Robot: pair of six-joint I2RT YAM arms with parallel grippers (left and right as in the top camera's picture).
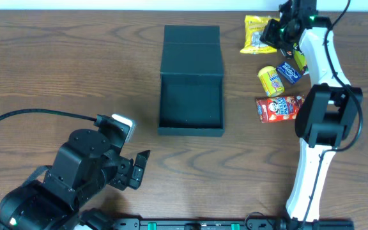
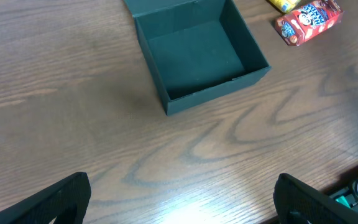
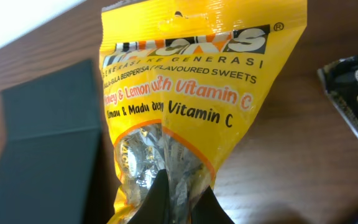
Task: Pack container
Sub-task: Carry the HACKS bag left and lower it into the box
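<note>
The container (image 1: 191, 87) is a dark teal-black square box, open, its flap lid laid back toward the far edge; its inside looks bare in the left wrist view (image 2: 197, 56). My right gripper (image 1: 277, 33) is at the far right, shut on the bottom edge of a yellow sweets bag (image 1: 257, 33), seen close in the right wrist view (image 3: 185, 112) with the fingers (image 3: 182, 202) pinching it. My left gripper (image 1: 139, 167) is open and holds nothing, near the front edge, well short of the container.
Right of the container lie a small yellow packet (image 1: 271, 80), a blue packet (image 1: 289, 71) and a red snack carton (image 1: 278, 108), the carton also showing in the left wrist view (image 2: 308, 20). The right arm's white link (image 1: 318, 76) is to the right of them.
</note>
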